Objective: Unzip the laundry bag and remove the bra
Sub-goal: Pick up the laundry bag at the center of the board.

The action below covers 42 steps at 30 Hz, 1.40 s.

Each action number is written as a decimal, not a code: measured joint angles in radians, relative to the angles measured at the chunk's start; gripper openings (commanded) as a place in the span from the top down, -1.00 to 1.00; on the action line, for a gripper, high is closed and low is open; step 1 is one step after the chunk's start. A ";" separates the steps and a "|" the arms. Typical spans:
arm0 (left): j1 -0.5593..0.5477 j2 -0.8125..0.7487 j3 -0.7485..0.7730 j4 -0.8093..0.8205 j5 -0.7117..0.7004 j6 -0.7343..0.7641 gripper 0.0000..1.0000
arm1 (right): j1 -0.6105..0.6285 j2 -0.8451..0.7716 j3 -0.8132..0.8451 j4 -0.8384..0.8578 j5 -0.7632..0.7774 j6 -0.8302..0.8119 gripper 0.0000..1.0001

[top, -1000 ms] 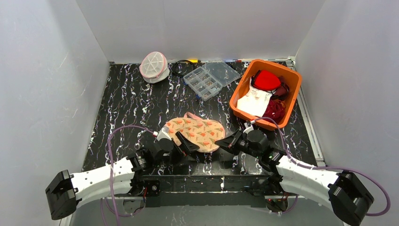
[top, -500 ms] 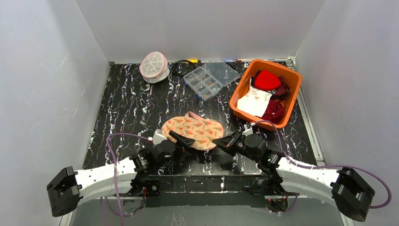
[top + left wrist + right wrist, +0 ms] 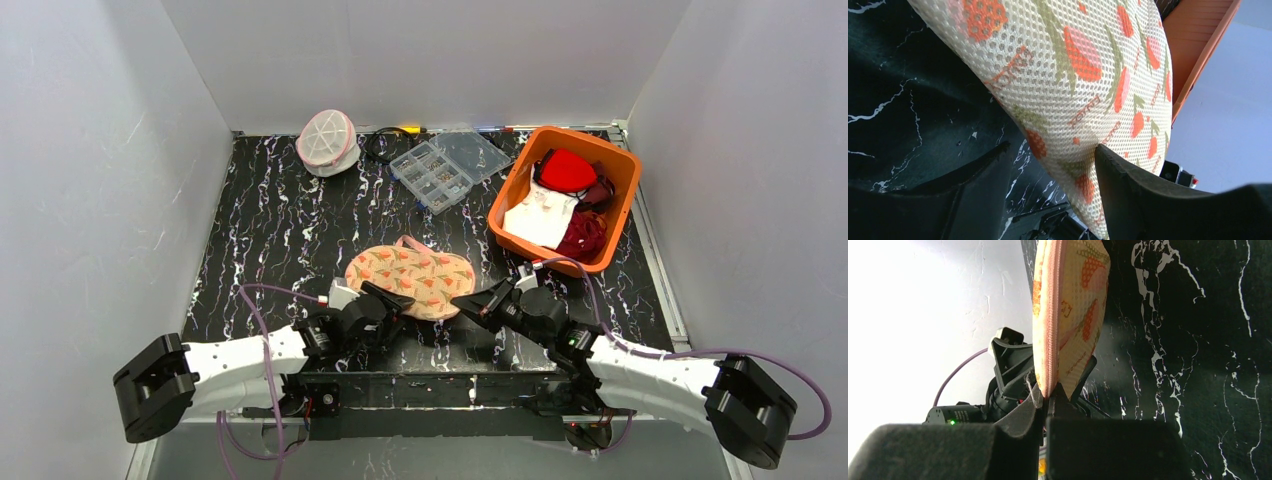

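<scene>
The laundry bag [image 3: 327, 140], a white mesh dome with a pink rim, sits untouched at the back left. Mid-table lies a floral mesh pouch [image 3: 410, 278] with a pink zip. My right gripper [image 3: 462, 300] is shut on the pouch's zip edge [image 3: 1048, 340], pinching it at the fingertips [image 3: 1048, 395]. My left gripper [image 3: 392, 298] straddles the pouch's near left edge [image 3: 1073, 75]. Its jaws [image 3: 1052, 148] stand open, with one finger touching the mesh and the other apart over the table. The bra is hidden.
A clear compartment box [image 3: 448, 165] lies open at the back centre beside a black cable [image 3: 378, 145]. An orange bin [image 3: 622, 168] with red and white cloth stands at the right. White walls enclose the black marbled table [image 3: 270, 230].
My left gripper has slid up to the floral pouch's edge and its jaws have narrowed around it. The right gripper has barely moved, still pinching the zip edge.
</scene>
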 measured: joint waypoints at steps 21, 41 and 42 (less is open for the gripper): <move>0.003 0.052 0.019 0.071 -0.090 0.027 0.85 | 0.113 -0.036 -0.063 0.057 0.079 -0.006 0.24; 0.006 -0.006 0.621 -0.714 -0.298 0.439 1.00 | 0.123 -0.089 0.390 -0.671 0.168 -0.743 -0.97; 0.006 0.017 0.661 -0.750 -0.313 0.458 1.00 | 0.123 -0.100 0.386 -0.664 0.176 -0.751 -0.97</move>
